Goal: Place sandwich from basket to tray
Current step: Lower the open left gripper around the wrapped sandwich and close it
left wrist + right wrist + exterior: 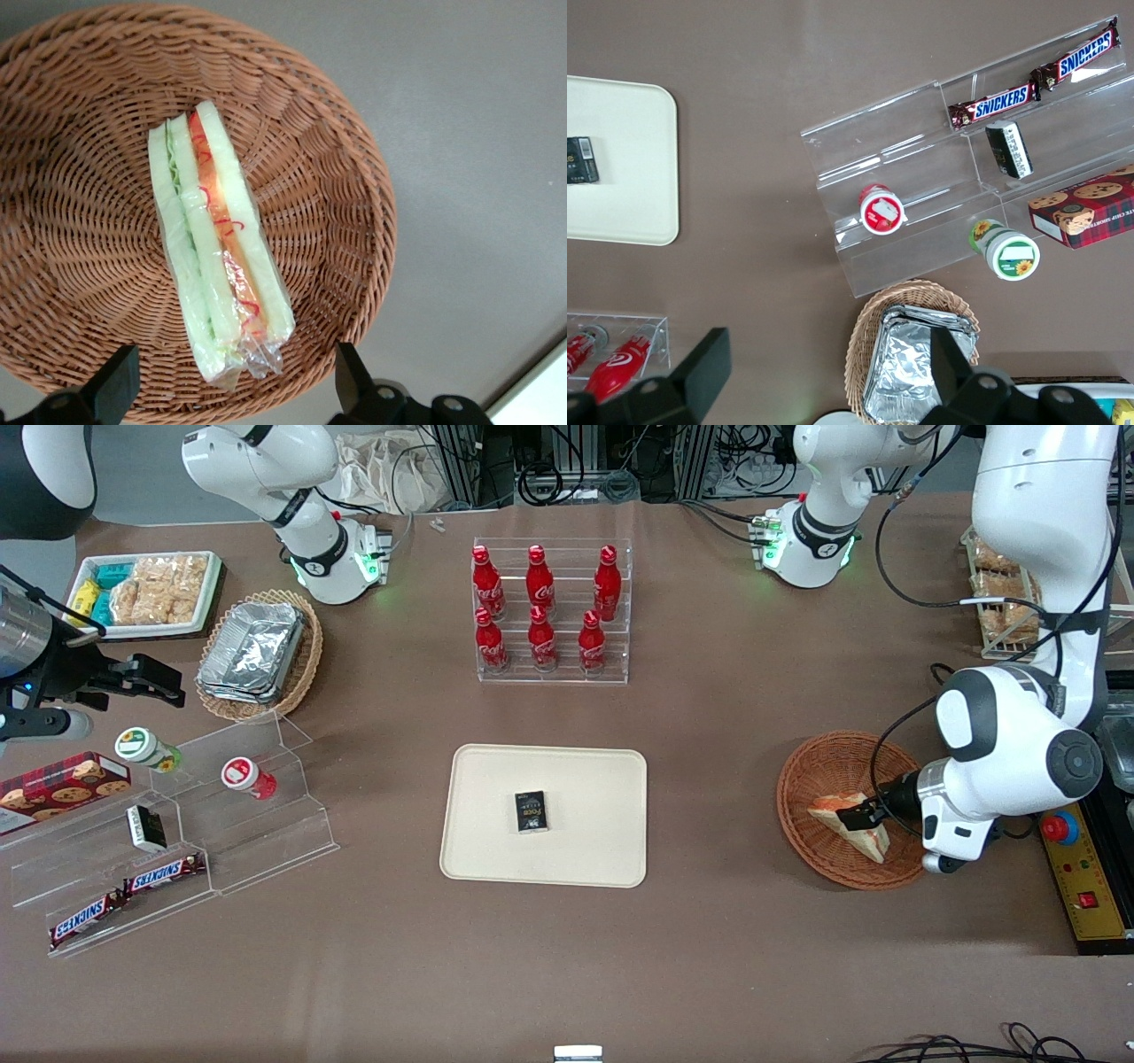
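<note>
The small triangular sandwich (pixel 849 822) of pale bread with green and orange-red filling layers, wrapped in clear film, lies inside the round, shallow, reddish-brown woven wicker basket (pixel 815 771), toward the working arm's end of the brown table (pixel 709 957). In the wrist view the sandwich (pixel 217 243) shows its layered cut face and lies flat on the basket's (pixel 80 221) floor; its wrapped tip reaches almost to the rim.

The left arm's black two-finger gripper (pixel 864 812) hangs low over the basket, directly above the sandwich. Its fingers (pixel 111 385) stand wide apart, one on either side of the sandwich's wrapped end, and they seem not to touch it, though the contact is hard to judge from the front view.

The large, flat cream-beige rectangular tray (pixel 585 850) with rounded corners sits at the table's middle, well apart from the basket. A small black rectangular packet (pixel 531 812) lies on it near the centre.
</note>
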Robot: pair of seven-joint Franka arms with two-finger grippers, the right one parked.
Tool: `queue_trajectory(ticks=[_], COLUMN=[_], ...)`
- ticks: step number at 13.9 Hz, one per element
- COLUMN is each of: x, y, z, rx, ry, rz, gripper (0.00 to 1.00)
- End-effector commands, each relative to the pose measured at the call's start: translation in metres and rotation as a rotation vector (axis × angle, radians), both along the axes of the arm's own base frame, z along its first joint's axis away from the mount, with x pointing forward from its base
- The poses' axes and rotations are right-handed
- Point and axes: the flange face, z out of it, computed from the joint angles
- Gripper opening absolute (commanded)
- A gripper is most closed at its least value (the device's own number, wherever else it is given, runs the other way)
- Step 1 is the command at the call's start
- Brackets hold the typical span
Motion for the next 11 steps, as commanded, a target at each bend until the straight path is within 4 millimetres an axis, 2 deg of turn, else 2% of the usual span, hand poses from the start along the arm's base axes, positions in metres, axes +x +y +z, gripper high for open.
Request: queue_trajectory(ticks=[1,4,8,9,10,11], x=[0.001,0.001,0.001,0.001,0.001,0.001], y=[0.000,0.007,0.014,0.015,0.015,0.015], z=[-0.013,-0.038,-0.052,-0.055,-0.057,-0.059], rx=[0.006,0.016,0.027,0.028,0.030,0.031], ry=[0.001,0.004,-0.014,-0.012,-0.010,-0.010], rz=[0.031,0.044,0.090,0.101,0.112,0.111], gripper=[0.99,0.99,0.94,0.87,0.76,0.60])
